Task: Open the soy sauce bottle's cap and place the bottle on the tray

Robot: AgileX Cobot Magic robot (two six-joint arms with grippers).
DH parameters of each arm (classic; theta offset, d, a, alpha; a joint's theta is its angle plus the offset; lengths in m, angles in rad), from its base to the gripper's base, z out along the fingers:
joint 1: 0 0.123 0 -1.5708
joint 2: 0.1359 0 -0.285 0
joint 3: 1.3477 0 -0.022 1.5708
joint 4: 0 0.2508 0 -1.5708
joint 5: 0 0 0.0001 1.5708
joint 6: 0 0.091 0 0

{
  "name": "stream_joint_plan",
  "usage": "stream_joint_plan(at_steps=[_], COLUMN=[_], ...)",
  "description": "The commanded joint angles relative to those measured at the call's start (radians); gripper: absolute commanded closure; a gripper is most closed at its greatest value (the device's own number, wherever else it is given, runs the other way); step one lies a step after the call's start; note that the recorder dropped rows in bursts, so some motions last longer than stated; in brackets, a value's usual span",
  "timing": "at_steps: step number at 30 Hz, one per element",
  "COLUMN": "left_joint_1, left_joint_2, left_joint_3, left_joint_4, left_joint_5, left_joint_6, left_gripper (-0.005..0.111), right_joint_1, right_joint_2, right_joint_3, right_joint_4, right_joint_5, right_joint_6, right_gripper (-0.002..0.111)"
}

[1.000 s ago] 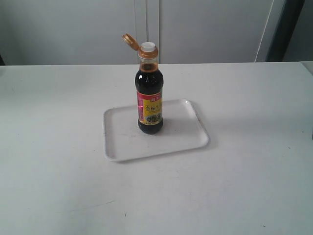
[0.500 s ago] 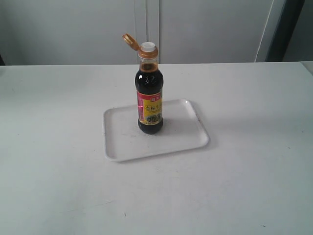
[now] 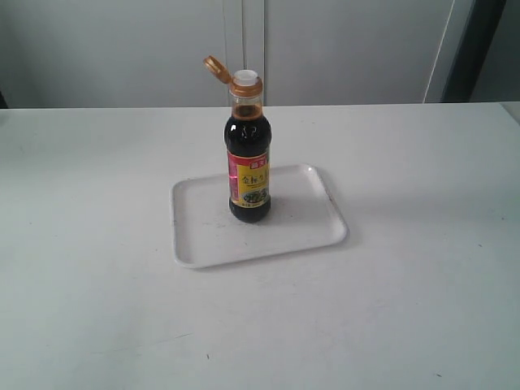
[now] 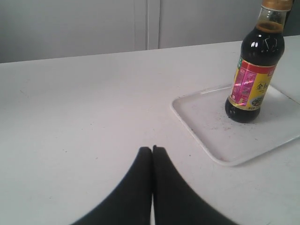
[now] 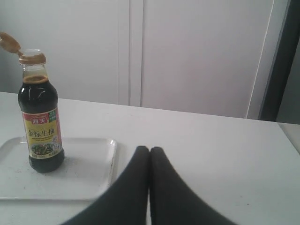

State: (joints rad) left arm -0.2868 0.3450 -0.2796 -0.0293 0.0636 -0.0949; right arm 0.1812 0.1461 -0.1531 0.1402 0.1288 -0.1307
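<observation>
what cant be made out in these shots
- Left wrist view: the cap is cut off by the top edge; only the collar of the soy sauce bottle shows.
- Exterior view: neither arm is in frame.
- Small print on the label: too small to read in any view.
- Right wrist view: the tray near edge is blurred, partly behind the shut right gripper.

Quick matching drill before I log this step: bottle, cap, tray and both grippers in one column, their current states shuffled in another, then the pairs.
Column A
1. soy sauce bottle
2. cap
3. tray
4. left gripper and right gripper

Column B
a. flipped open, hanging from its hinge beside the white spout
b. shut, away from the bottle and holding nothing
c. standing upright on the tray
d. lying flat on the white table

Pairs: 1-c, 2-a, 3-d, 4-b
</observation>
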Motion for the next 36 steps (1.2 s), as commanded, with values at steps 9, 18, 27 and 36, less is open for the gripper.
stream_joint_plan(at_steps=[9,18,27,36], left_joint_1=[0.005,0.030,0.169,0.232], left_joint_2=[-0.010,-0.162,-0.277,-0.345], left_joint_3=[0.006,0.061,0.184,0.280], left_joint_4=[-0.006,0.000,-0.029,-0.053], left_joint_5=[0.024,0.102,0.104,0.101], left_joint_6=[0.054,0.095,0.095,0.095], left_gripper=[0.107,0.107,0.107,0.107], right_joint_1=[-0.004,-0.004,-0.004,-0.004], right_joint_2=[-0.006,-0.006,-0.006,-0.006], right_joint_3=[0.004,0.004,0.004,0.004], right_joint_4=[-0.002,-0.002,-0.002,-0.002], right_joint_5=[-0.003,-0.003,-0.003,-0.003], right_joint_6=[0.002,0.002,0.002,0.002], right_gripper=[0.108,0.108,0.108,0.108])
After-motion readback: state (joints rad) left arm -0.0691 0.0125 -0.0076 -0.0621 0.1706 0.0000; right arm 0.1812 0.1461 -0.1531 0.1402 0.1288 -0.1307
